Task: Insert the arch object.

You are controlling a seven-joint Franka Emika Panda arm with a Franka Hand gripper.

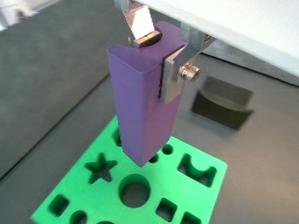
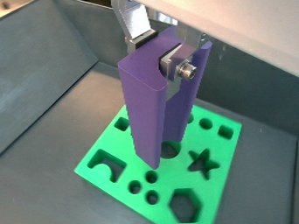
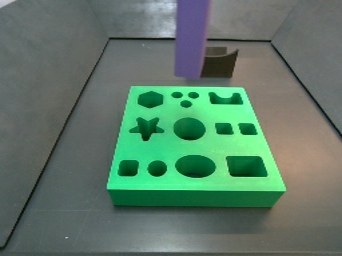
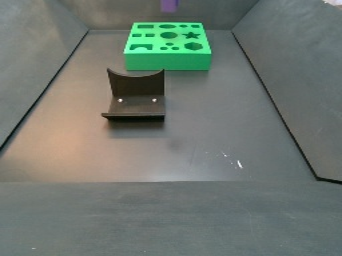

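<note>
In both wrist views the gripper [image 1: 160, 54] clamps the top of the purple arch [image 1: 143, 101], its silver fingers [image 2: 183, 66] pressed to opposite faces. The arch hangs upright, its lower end above the green board [image 2: 117, 149], over the holes near the middle. In a side view the arch [image 3: 195, 38] is at upper centre, in front of the dark fixture [image 3: 221, 64], with the board [image 3: 254, 194] below.

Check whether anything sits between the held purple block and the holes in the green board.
Nothing visible does. The gripper holds the purple block upright above the green board, with only open air beneath it. The dark grey block stands off the board, behind it.
</note>
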